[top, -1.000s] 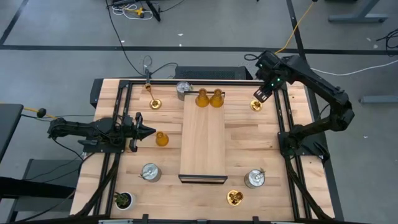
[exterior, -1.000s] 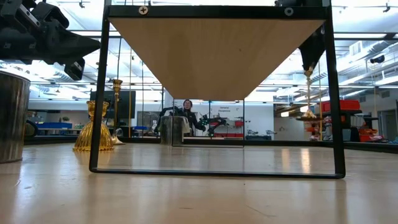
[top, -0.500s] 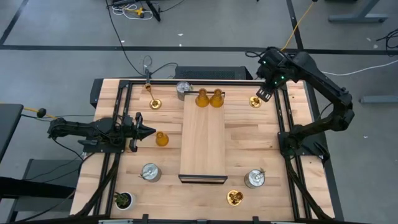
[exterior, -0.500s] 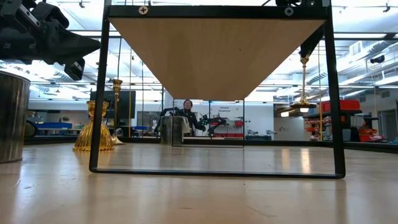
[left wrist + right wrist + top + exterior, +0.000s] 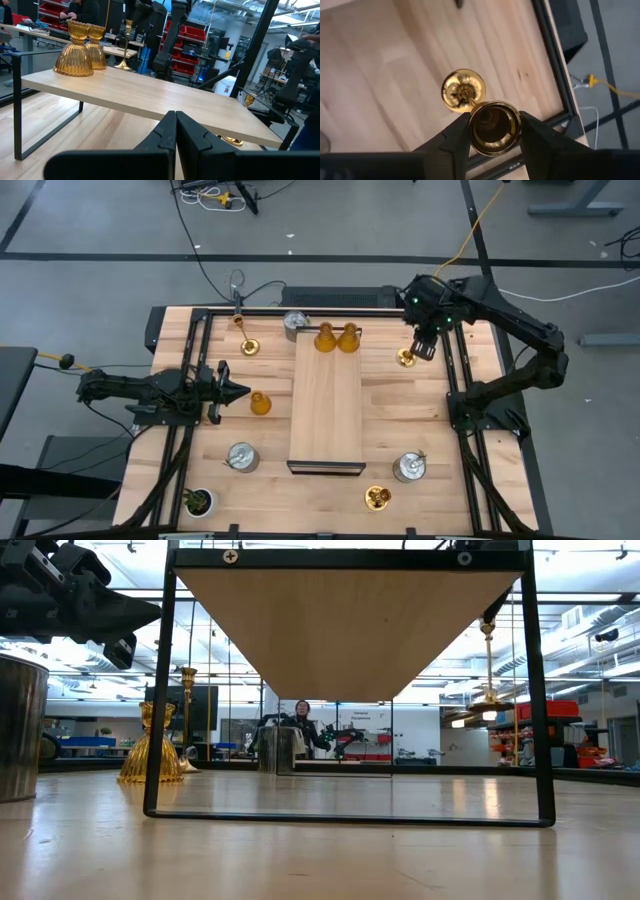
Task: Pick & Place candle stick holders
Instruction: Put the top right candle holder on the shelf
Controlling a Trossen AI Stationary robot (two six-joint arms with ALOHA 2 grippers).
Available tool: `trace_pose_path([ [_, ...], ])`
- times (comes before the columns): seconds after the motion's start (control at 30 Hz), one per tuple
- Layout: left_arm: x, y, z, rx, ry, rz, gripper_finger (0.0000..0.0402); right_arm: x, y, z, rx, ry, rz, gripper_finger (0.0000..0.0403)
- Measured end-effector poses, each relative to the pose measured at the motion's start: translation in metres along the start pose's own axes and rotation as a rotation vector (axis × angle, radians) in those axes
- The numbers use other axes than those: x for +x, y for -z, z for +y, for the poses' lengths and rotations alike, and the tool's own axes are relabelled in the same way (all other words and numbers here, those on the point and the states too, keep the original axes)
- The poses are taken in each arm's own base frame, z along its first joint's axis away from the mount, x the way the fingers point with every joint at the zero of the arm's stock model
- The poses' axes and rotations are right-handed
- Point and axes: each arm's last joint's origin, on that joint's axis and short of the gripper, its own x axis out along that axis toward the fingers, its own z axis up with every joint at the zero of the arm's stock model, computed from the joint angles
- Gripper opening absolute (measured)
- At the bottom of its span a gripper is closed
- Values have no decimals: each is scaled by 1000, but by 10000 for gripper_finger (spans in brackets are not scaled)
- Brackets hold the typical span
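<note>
Since a second ago the gold holder (image 5: 406, 358) gripped by the right gripper (image 5: 424, 346) has been carried from the far right part of the table (image 5: 400, 420) toward the raised wooden shelf (image 5: 326, 405), and it is now seen higher above the tabletop in the low view (image 5: 489, 700). Everything else has stayed in place.

Nearest the front end of the shelf, a gold holder (image 5: 378, 498) and a silver holder (image 5: 409, 467) are set to its right, a silver holder (image 5: 241, 457) to its left, and a small potted plant (image 5: 198, 501) further left near the table's front corner.

Midway along the shelf's left side, the left gripper (image 5: 243, 391) is held still with its fingers pressed together on nothing, just beside an amber holder (image 5: 260, 403) standing on the table.

At the shelf's far end, two amber holders (image 5: 336, 338) are placed side by side on top of it. A silver holder (image 5: 295, 324) and a gold holder (image 5: 247, 345) are found off its far left corner.

To the right of that far end, the lifted gold holder is clamped at its cup between the right gripper's fingers (image 5: 450, 142), its round base (image 5: 463, 90) hanging clear of the table.
</note>
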Motion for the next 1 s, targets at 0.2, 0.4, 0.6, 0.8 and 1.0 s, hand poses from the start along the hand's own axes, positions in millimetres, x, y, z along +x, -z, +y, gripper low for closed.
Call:
trace_pose_path([
  [0.2, 0, 0, 0, 0, 0, 0, 10, -4, -3, 23, -120, -26, -22, 146],
  [0.4, 0, 0, 0, 0, 0, 0, 10, -7, -3, 45, -217, -49, -42, 146],
  [0.6, 0, 0, 0, 0, 0, 0, 10, -11, -3, 61, -257, -67, -68, 139],
  [0.8, 0, 0, 0, 0, 0, 0, 10, -12, -1, 69, -235, -79, -63, 140],
  [1.0, 0, 0, 0, 0, 0, 0, 10, -13, -6, 75, -201, -85, -41, 139],
])
